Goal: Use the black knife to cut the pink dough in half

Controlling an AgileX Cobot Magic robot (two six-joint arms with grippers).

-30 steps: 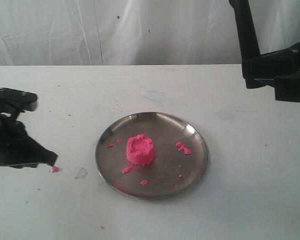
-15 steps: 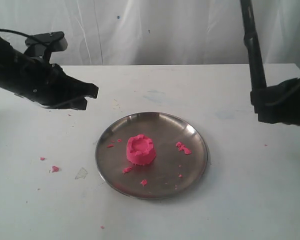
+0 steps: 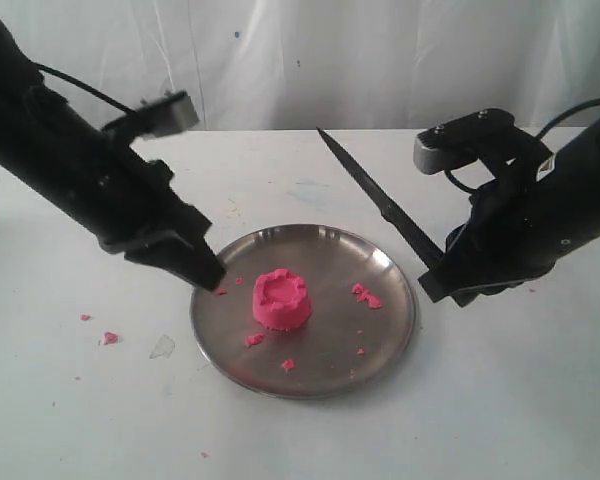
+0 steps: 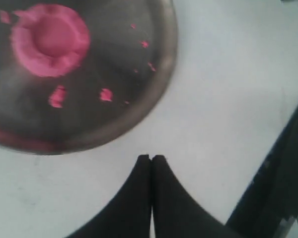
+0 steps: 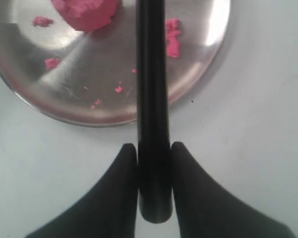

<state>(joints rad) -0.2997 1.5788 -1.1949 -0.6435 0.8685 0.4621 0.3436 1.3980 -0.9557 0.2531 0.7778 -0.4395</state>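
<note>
The pink dough is one round lump with a notched rim, sitting in the middle of the steel plate; it also shows as the dough and the dough in the wrist views. My right gripper is shut on the handle of the black knife, at the plate's right edge. The blade slants up and back, its tip above the table behind the plate. In the right wrist view the knife crosses the plate beside the lump. My left gripper is shut and empty at the plate's left rim.
Small pink crumbs lie scattered on the plate. More crumbs and a clear scrap lie on the white table to the left. A white curtain hangs behind the table.
Both arms swung in toward the plate. The left gripper rose and came from the left to the plate's left rim. The right gripper arrived at the right edge holding the knife.
</note>
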